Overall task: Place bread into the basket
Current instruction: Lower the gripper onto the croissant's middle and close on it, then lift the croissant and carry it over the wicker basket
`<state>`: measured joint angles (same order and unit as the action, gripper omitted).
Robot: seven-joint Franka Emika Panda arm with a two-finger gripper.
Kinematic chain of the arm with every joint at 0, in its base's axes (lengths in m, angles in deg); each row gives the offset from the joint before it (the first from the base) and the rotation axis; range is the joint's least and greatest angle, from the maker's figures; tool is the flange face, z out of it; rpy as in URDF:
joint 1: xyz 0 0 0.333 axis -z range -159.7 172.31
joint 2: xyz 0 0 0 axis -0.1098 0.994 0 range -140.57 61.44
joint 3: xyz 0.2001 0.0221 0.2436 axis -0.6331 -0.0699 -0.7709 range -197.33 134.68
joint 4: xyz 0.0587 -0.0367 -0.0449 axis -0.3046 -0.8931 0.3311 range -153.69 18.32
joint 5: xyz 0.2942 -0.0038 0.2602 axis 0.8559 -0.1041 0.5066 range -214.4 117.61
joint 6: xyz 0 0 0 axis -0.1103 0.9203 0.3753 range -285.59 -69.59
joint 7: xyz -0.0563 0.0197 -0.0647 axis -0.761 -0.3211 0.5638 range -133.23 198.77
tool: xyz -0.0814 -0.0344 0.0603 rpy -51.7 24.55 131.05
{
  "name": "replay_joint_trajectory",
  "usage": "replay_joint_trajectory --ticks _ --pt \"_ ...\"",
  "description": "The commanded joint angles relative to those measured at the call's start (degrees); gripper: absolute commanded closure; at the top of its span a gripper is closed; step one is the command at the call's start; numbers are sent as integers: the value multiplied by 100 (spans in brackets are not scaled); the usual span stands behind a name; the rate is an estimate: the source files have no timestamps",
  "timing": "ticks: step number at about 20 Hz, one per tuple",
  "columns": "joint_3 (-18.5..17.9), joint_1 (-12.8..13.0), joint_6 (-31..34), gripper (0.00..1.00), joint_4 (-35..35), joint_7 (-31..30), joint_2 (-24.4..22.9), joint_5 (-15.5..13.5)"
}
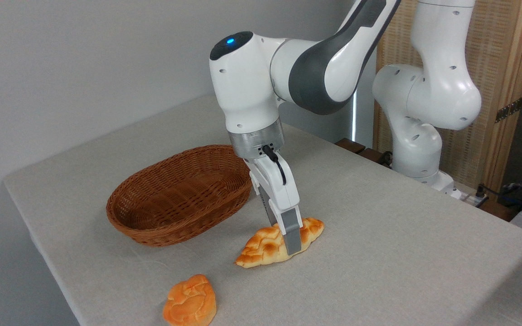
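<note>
The bread (261, 249), a braided golden loaf with pointed ends, lies on the table just right of the basket. My gripper (283, 237) comes down on its middle, one finger in front of the loaf and the other behind it, but they don't grip it yet. The near finger's tip reaches table level. The oval brown wicker basket (179, 226) stands empty to the left, a short gap from the loaf.
A small flat orange bun (190, 301) lies near the table's front edge, below the basket. The robot's base (417, 149) stands at the far right edge. The table's front edge runs close to the bun.
</note>
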<state>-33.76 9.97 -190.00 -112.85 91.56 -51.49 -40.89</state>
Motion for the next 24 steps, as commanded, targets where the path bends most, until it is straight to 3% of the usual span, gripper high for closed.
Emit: replay_joint_trajectory --ticks 1,16,21,24 --pt "-46 29 -153 49 -45 54 -29 6" --pt "-55 29 -127 49 -10 89 -73 14" --pt "-73 29 109 49 384 71 -73 -12" --pt "-73 20 593 49 938 71 -47 -327"
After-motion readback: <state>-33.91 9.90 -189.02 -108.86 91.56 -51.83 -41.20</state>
